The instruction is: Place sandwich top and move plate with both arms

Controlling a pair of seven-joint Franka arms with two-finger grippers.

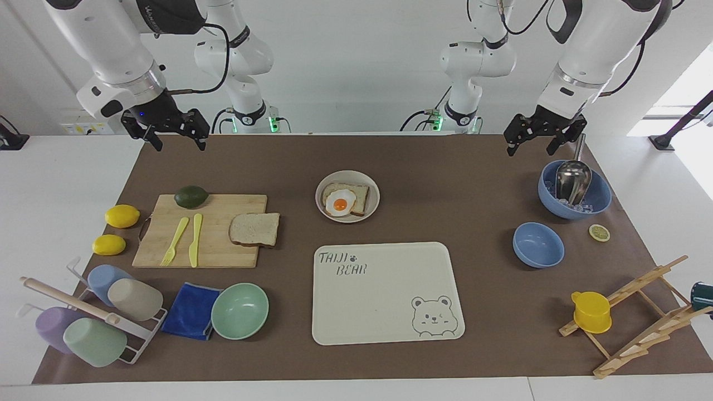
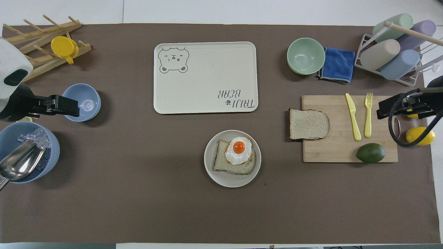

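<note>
The sandwich top (image 1: 254, 229) lies flat on the wooden cutting board (image 1: 167, 253), at the board's end nearest the plate; it also shows in the overhead view (image 2: 308, 124). The plate (image 1: 347, 218) sits mid-table and holds a bread slice (image 1: 361, 195) with a fried egg (image 1: 340, 203); the plate also shows in the overhead view (image 2: 232, 180). My right gripper (image 1: 178, 143) is open and empty, raised over the right arm's end of the mat; overhead it (image 2: 384, 110) covers the board's lemon-side edge. My left gripper (image 1: 532, 146) is open and empty, raised beside the large blue bowl (image 1: 599, 195); it also shows overhead (image 2: 65, 105).
The cream bear tray (image 1: 384, 312) lies farther from the robots than the plate. An avocado (image 1: 191, 196), a yellow fork and knife (image 1: 195, 239) are on the board, with two lemons (image 1: 122, 216) beside it. There are also a mint bowl (image 1: 240, 311), a blue cloth, a cup rack, a small blue bowl (image 1: 538, 244) and a wooden rack.
</note>
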